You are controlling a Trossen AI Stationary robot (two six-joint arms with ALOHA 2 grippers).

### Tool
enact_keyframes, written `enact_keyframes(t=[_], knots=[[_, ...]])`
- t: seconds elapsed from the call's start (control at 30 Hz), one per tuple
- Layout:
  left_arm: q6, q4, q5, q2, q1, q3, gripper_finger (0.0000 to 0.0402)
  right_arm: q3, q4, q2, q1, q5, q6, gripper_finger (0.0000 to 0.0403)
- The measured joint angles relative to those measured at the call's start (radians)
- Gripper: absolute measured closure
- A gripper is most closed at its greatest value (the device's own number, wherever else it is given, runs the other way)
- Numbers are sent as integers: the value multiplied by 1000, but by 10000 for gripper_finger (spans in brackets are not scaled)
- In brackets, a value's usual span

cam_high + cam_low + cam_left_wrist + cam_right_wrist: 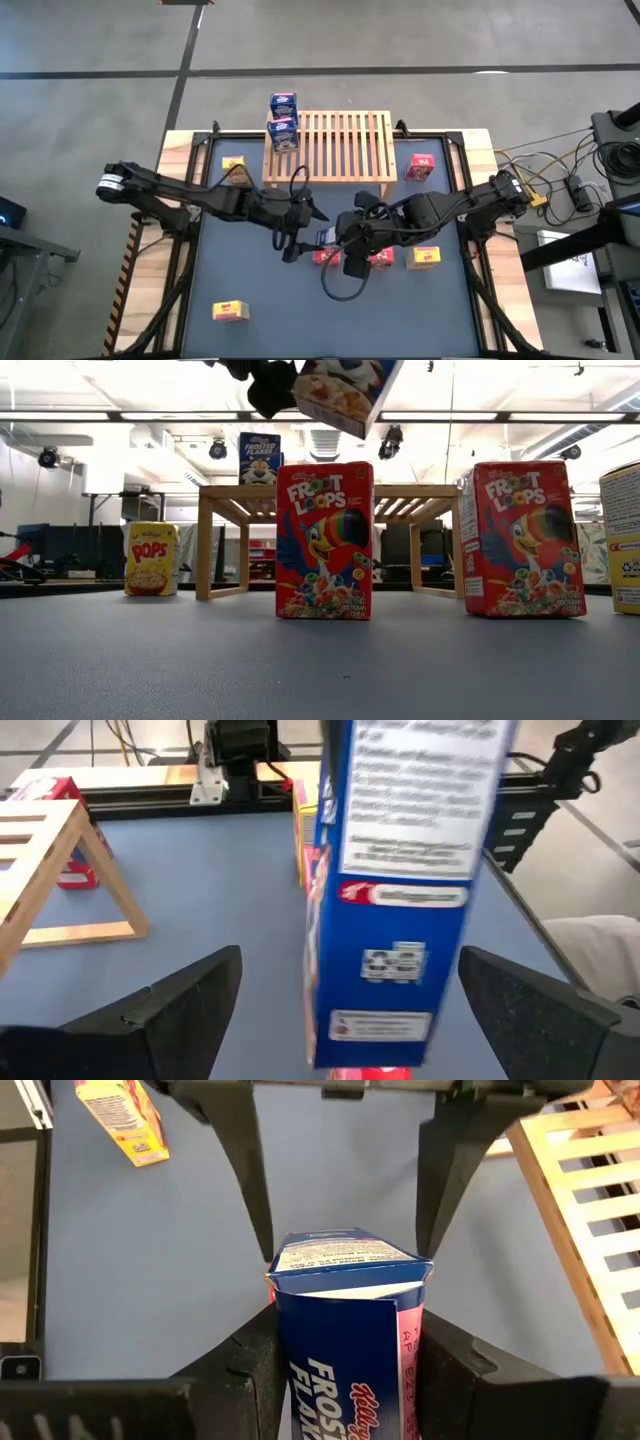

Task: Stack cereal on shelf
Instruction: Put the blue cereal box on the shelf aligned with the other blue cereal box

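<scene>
Blue cereal box (pixel 345 1330) hangs pinched in the right claw (pixel 345 1370) above the desk's (pixel 260 290) middle, between the left claw's (pixel 345 1010) spread fingers, awaiting handover toward the shelf (pixel 330 150).

held blue box (pixel 345 392): top cut off by low view's edge | its label print blurred in left wrist view | far-right yellow box (pixel 622 538): cut off at edge

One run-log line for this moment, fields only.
right gripper: shut on blue box, lifted | left gripper: open around it | shelf: two blue boxes one behind the other
</scene>
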Motion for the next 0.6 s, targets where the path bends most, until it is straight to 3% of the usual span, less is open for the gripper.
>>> enact_keyframes(t=[0.3, 0.6], knots=[[-6, 30, 0, 25, 0, 0, 53, 0, 14, 0, -3, 0, -27, 248], [27, 27, 1, 22, 0, 0, 115, 0, 39, 0, -3, -1, -50, 248]])
